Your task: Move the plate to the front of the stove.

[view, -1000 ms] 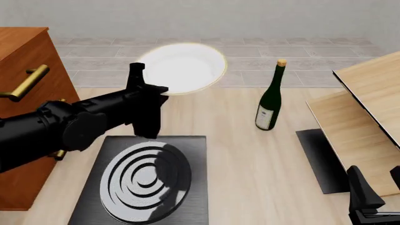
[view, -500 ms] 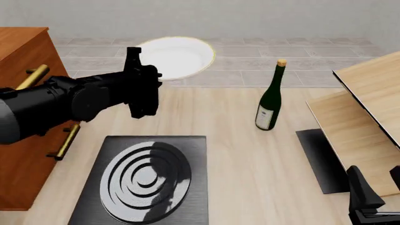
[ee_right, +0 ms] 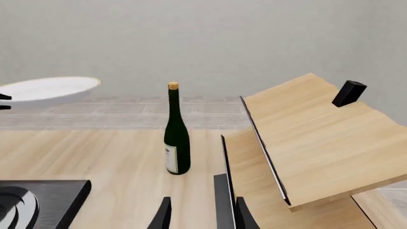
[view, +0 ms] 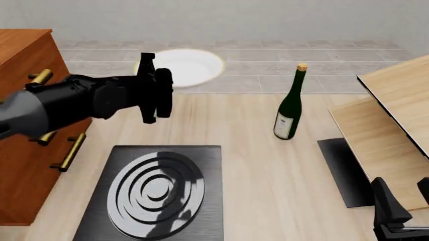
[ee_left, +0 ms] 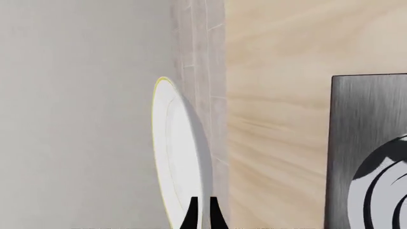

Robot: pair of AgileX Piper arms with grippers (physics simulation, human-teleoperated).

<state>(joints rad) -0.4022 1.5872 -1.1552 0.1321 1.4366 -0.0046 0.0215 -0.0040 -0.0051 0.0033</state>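
Note:
The plate point(view: 191, 66), white with a thin yellow rim, hangs in the air above the tiled strip at the table's far side. My left gripper point(view: 144, 66) is shut on its left rim. In the left wrist view the plate point(ee_left: 175, 152) shows edge-on between the dark fingertips point(ee_left: 190, 218). The stove point(view: 157, 193), a dark slab with silver rings, lies at the front left, well nearer than the plate. My right gripper point(view: 402, 211) stands open at the front right corner, holding nothing. The right wrist view shows the plate point(ee_right: 47, 89) far off and a corner of the stove point(ee_right: 38, 200).
A dark green wine bottle point(view: 290, 108) stands upright right of centre. A brown cabinet with gold handles point(view: 20, 100) fills the left edge. A slanted wooden shelf point(view: 395, 115) rises at the right over a black mat point(view: 342, 170). A small black block point(ee_right: 350, 93) sits on the shelf.
My left arm has swung left and reached farther back, carrying the plate away from the stove; the plate looks smaller now. The right arm has not moved.

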